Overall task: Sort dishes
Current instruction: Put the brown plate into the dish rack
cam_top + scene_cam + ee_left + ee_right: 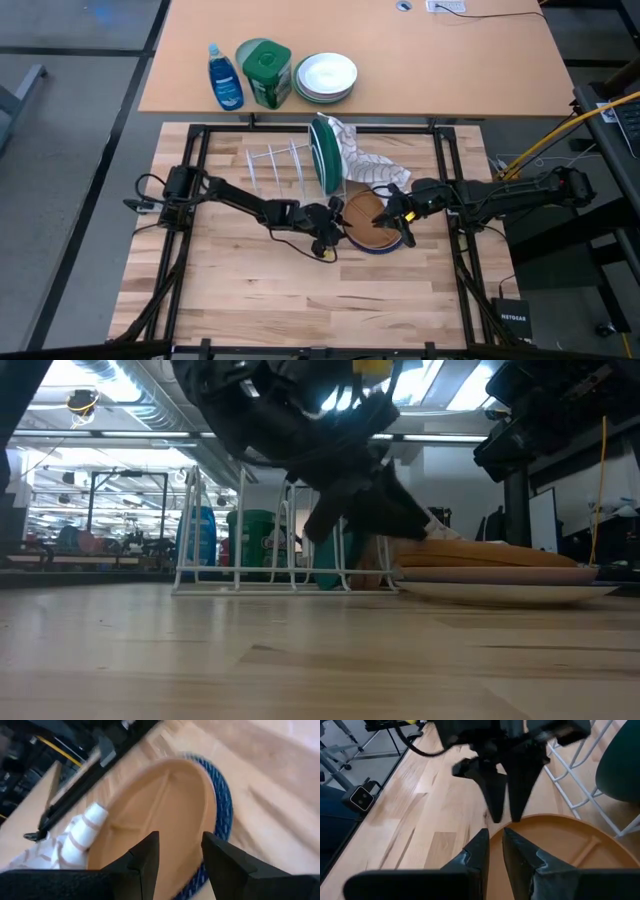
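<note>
Hovering left end effector point(177, 857) parted over brown plate point(160, 815), right end effector point(495, 847) nearly closed

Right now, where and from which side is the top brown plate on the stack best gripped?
Grip the brown plate by its raised rim, from the left arm's side, where the left gripper already straddles that edge. It lies flat on the blue dish, so only the rim offers a pinch.

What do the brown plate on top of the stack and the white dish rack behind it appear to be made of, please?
The brown plate looks like wood or bamboo fibre, matte: even tan surface with moulded divider ridges, no gloss; wood-coloured plastic is possible. The dish rack looks like coated metal wire: thin white rods bent into upright loops.
</note>
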{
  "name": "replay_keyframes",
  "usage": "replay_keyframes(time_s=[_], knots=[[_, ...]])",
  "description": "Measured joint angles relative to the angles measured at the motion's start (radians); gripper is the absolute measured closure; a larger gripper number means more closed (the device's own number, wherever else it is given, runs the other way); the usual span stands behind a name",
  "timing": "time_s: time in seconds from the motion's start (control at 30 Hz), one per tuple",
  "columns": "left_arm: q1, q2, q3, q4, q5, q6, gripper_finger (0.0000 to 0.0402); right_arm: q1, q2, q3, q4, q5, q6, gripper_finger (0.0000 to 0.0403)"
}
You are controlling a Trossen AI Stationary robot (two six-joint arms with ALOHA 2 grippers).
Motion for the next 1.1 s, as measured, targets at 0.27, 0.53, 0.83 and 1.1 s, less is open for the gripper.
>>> replay_keyframes(time_s=[0.27,0.53,0.83,1.1], knots=[[0.039,0.000,0.000,-0.055,0.043,0.024,0.0263,0.000,0.000,0.000,0.000,0.000,0.000,0.0345],[0.075,0.000,0.000,-0.093,0.128,0.070,0.0263,0.000,0.000,0.000,0.000,0.000,0.000,0.0345],[0.065,0.000,0.000,-0.160,0.138,0.118,0.0263,0.000,0.000,0.000,0.000,0.000,0.000,0.0345],[0.054,0.000,0.000,-0.122,0.138,0.065,0.0263,0.000,0.001,0.000,-0.001,0.011,0.005,0.0345]])
